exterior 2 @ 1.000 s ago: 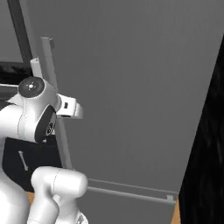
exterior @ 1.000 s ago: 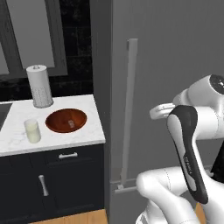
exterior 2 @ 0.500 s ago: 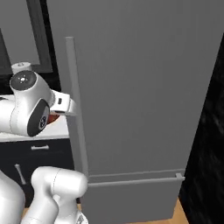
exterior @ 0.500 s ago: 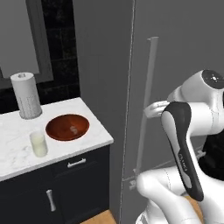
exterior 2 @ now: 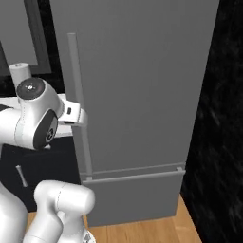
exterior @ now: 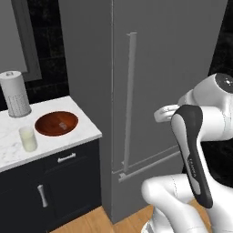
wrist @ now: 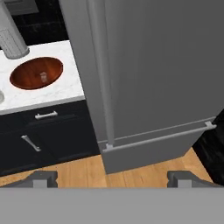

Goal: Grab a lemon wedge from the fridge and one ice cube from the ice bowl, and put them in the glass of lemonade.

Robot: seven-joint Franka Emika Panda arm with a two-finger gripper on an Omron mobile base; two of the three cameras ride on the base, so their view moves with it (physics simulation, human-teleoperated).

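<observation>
Fridge (exterior: 173, 68) doors are shut, so the lemon wedge must be inside. Claw (wrist: 113, 177) is spread wide, empty, facing the long handle (wrist: 101, 74); better square up and close round it mid-height. From the hand, an ice cube (wrist: 43, 77) shows in the ice bowl (wrist: 26, 81); leftward, the glass of lemonade (exterior: 27, 138).

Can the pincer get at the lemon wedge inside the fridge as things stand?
Probably not. The fridge doors are shut, so nothing inside shows. The open pincer holds nothing and hangs apart from the door handle.
</observation>
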